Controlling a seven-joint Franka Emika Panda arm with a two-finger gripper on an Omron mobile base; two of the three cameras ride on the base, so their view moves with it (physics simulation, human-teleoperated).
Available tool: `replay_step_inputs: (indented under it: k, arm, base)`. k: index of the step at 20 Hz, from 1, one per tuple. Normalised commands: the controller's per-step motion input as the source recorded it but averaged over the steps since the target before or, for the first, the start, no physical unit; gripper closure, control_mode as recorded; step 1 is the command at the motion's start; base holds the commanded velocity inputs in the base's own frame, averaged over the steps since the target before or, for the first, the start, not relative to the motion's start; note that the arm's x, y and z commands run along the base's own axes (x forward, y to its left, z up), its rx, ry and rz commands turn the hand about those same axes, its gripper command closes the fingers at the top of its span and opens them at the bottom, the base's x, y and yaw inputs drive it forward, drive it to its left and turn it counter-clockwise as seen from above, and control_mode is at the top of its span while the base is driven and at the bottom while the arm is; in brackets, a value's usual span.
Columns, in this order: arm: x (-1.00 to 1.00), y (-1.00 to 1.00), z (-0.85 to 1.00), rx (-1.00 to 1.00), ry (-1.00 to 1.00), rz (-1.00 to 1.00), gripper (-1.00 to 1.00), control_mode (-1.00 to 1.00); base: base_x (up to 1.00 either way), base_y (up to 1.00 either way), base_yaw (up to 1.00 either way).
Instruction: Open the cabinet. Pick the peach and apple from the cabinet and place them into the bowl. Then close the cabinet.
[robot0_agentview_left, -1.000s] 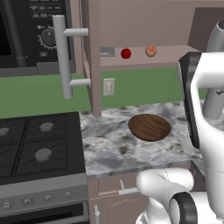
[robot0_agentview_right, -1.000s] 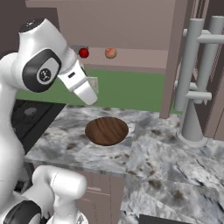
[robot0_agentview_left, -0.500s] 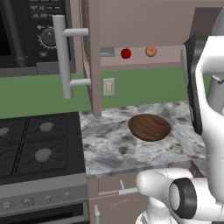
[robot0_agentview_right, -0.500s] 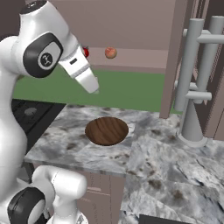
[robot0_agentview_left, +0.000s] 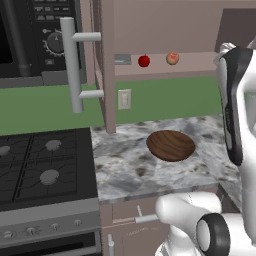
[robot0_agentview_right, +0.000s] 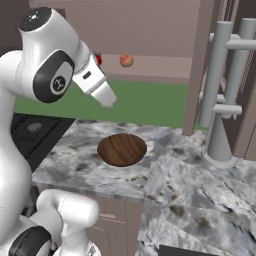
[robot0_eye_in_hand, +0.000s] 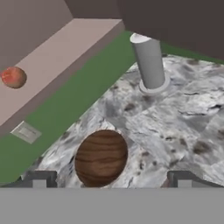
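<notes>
Two doors of the cabinet (robot0_agentview_left: 165, 30) stand swung wide, the left one's bar handle (robot0_agentview_left: 76, 65) jutting out over the stove (robot0_agentview_left: 40, 165). Behind it sit a wall outlet (robot0_agentview_left: 124, 99), then the apple (robot0_agentview_left: 144, 61) and the peach (robot0_agentview_left: 172, 58), apart on the lowest shelf. My gripper (robot0_eye_in_hand: 109, 180) hangs with jaws spread and empty above the bowl (robot0_agentview_left: 170, 145) on the marble counter (robot0_agentview_right: 200, 185). A grey post (robot0_agentview_right: 220, 135) rises at the right.
</notes>
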Motion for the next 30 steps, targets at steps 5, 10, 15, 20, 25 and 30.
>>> replay_step_inputs:
  k: [5, 10, 15, 20, 25, 30]
  arm:
    - [0.0, 0.03, 0.0, 0.0, -0.32, 0.1, -1.0, -1.0]
    - [0.05, 0.08, 0.0, 0.0, -0.18, 0.08, -1.0, -1.0]
    - [0.19, 0.01, 0.0, 0.0, -0.03, 0.01, -1.0, -1.0]
    - [0.03, 0.0, 0.0, -0.01, 0.0, 0.01, -1.0, -1.0]
    - [0.0, 0.0, 0.0, -0.09, 0.0, 0.09, -1.0, -1.0]
    - [0.0, 0.03, 0.0, -0.14, 0.0, 0.13, -1.0, -1.0]
  base:
    - [0.0, 0.0, 0.0]
    - [0.0, 0.0, 0.0]
    - [0.0, 0.0, 0.0]
    - [0.0, 0.0, 0.0]
    - [0.0, 0.0, 0.0]
    - [0.0, 0.0, 0.0]
